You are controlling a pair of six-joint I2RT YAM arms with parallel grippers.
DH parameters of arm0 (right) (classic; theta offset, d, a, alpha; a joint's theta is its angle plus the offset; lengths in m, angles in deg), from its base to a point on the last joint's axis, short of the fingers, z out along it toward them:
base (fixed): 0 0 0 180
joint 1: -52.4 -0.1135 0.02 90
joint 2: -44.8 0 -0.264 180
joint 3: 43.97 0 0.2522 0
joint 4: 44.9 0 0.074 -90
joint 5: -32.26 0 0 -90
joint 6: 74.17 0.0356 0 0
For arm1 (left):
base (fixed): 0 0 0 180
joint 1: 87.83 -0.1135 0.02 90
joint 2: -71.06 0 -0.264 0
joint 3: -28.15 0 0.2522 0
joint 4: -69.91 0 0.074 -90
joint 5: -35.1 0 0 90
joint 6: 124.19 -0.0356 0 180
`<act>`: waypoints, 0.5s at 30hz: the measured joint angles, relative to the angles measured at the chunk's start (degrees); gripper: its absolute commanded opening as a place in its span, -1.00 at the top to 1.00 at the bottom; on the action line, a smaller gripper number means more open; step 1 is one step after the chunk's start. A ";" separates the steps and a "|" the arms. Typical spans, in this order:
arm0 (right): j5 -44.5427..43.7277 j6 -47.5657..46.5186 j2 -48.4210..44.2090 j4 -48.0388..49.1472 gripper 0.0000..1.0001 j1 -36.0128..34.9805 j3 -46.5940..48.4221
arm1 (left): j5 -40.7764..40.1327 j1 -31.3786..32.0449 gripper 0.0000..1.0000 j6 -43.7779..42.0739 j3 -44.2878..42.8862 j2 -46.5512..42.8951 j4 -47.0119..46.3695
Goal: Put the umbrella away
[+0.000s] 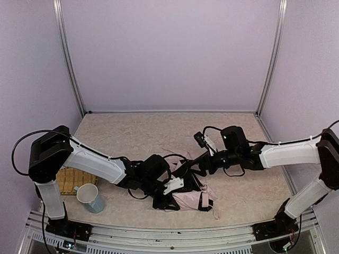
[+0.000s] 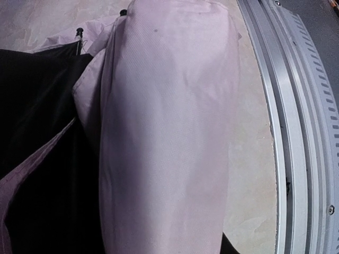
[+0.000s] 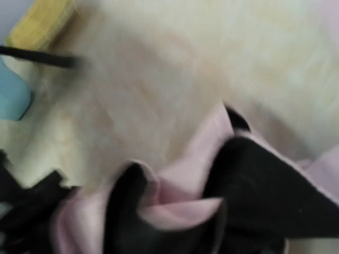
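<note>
The umbrella [image 1: 188,200] lies crumpled at the table's front centre, pale pink fabric outside and black lining showing. My left gripper [image 1: 172,188] rests on its left end. In the left wrist view a roll of the umbrella's pink fabric [image 2: 169,132] fills the frame down to where the jaws sit and hides the fingers, so the grip looks closed on it. My right gripper [image 1: 195,166] hovers just above the umbrella's back edge. The blurred right wrist view shows folds of the umbrella [image 3: 185,174] below, with no fingers in sight.
A light blue mug [image 1: 91,197] stands at the front left beside a yellow woven mat [image 1: 69,180]; both also show as the mug [image 3: 10,95] and the mat [image 3: 39,21]. The metal front rail [image 2: 296,132] runs close to the umbrella.
</note>
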 measured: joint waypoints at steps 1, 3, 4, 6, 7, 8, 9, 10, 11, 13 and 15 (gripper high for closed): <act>-1.66 -0.92 -3.45 -0.37 -0.41 -0.20 -1.22 | 1.22 -0.39 0.90 0.15 -0.87 0.72 0.70; -5.75 -4.09 -10.16 -1.88 -0.41 -1.62 -3.54 | 3.13 -1.01 0.90 0.28 -2.34 1.70 2.38; -8.04 -6.05 -13.03 -2.62 -0.42 -3.13 -4.57 | 4.11 -1.36 0.89 0.31 -3.13 2.14 3.37; -13.14 -10.67 -17.44 -4.66 -0.43 -8.22 -6.16 | 5.57 -1.92 0.89 0.31 -4.57 2.99 5.05; -16.15 -13.70 -19.45 -6.25 -0.43 -12.35 -6.88 | 6.21 -2.21 0.90 0.31 -5.18 3.41 5.75; -18.40 -16.24 -20.70 -7.37 -0.42 -15.58 -7.48 | 7.08 -2.64 0.89 0.31 -5.75 3.80 6.49; -19.74 -18.12 -21.53 -8.24 -0.42 -17.97 -7.93 | 7.69 -2.91 0.90 0.33 -6.01 4.04 6.88; -21.75 -19.96 -22.51 -9.27 -0.42 -20.68 -8.66 | 8.55 -3.26 0.89 0.33 -6.29 4.31 7.30; -23.78 -22.27 -23.30 -10.23 -0.41 -22.75 -9.51 | 9.33 -3.61 0.89 0.33 -6.56 4.59 7.61; -27.54 -25.20 -24.17 -12.17 -0.44 -26.12 -10.75 | 10.69 -4.13 0.89 0.33 -6.93 5.03 8.00; -31.56 -28.59 -24.00 -13.68 -0.48 -29.29 -11.34 | 11.91 -4.55 0.88 0.33 -7.39 5.49 8.52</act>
